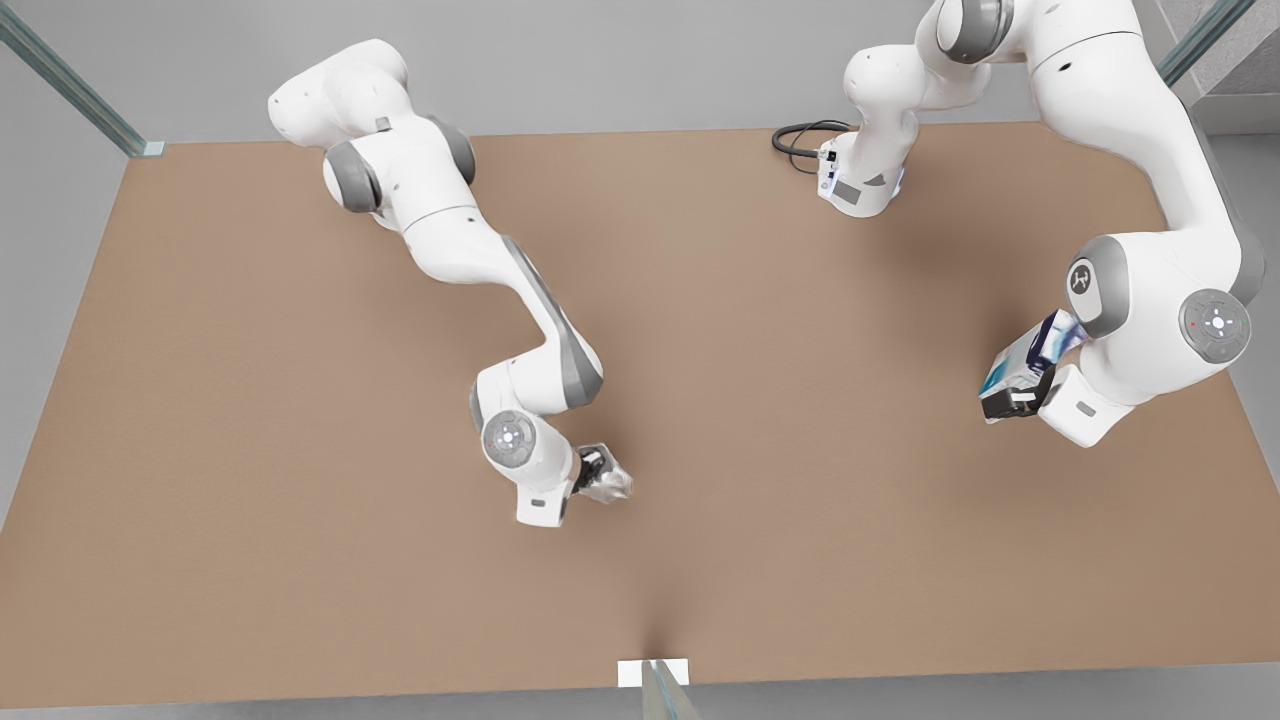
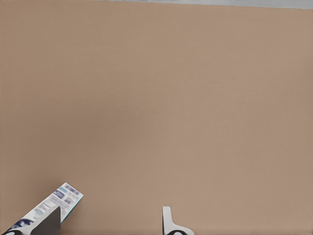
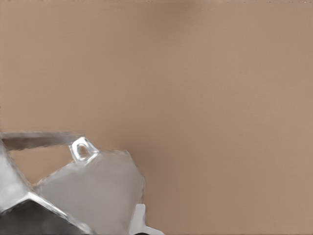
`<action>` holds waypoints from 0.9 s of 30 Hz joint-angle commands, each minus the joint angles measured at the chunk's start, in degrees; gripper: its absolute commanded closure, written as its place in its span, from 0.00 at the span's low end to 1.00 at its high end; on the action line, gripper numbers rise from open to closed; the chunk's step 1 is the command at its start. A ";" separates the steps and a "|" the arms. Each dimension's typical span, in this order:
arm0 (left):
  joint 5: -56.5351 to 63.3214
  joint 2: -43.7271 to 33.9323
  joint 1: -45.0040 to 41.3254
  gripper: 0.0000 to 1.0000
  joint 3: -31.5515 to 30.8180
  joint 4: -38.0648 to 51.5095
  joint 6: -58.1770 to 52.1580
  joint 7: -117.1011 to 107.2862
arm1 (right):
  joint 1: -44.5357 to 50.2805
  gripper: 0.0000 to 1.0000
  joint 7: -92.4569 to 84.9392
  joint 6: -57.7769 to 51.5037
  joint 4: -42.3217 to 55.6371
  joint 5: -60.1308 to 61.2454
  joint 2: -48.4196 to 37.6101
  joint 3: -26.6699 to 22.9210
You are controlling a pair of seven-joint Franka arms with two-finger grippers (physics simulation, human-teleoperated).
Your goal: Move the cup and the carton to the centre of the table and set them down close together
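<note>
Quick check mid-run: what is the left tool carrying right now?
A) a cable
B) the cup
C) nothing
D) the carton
C: the left wrist view shows the blue-printed carton outside the open fingers of the left tool, matching the arm on the front view's right.

Your left gripper (image 1: 1012, 397), black-fingered on a bent white arm, is open and empty beside the blue-printed white carton (image 1: 1030, 358); your right gripper (image 1: 597, 470) grips the pale faceted cup (image 1: 610, 484).
</note>
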 commanded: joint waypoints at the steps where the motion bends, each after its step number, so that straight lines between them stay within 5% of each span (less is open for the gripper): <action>1: 0.01 0.00 0.00 0.00 0.00 0.00 0.00 0.00 | -0.01 0.79 0.11 0.01 0.02 -0.27 0.02 -0.03; 11: 0.01 0.00 0.09 0.00 0.00 0.00 0.09 0.00 | 0.08 0.79 0.82 1.51 2.13 -0.09 2.92 0.23; 12: 0.01 0.00 0.09 0.00 0.00 0.00 0.09 0.00 | 0.08 0.68 0.82 2.30 1.95 -0.09 2.92 0.32; 15: 0.01 0.00 0.00 0.00 0.00 0.00 0.09 0.00 | 0.08 0.00 0.64 2.74 1.78 -0.09 2.84 0.41; 21: 0.97 -0.35 0.00 0.00 0.00 2.55 -3.07 0.17 | 0.08 0.00 0.64 3.18 1.60 -0.09 2.83 0.41; 24: 1.59 -2.29 0.00 0.00 7.81 5.98 -12.21 16.94 | -0.01 0.00 0.55 3.09 1.60 -0.09 2.48 0.32; 27: 0.97 -1.50 -0.09 0.00 9.05 5.45 -12.48 19.69 | -0.19 0.00 0.64 3.53 1.69 0.43 2.39 0.15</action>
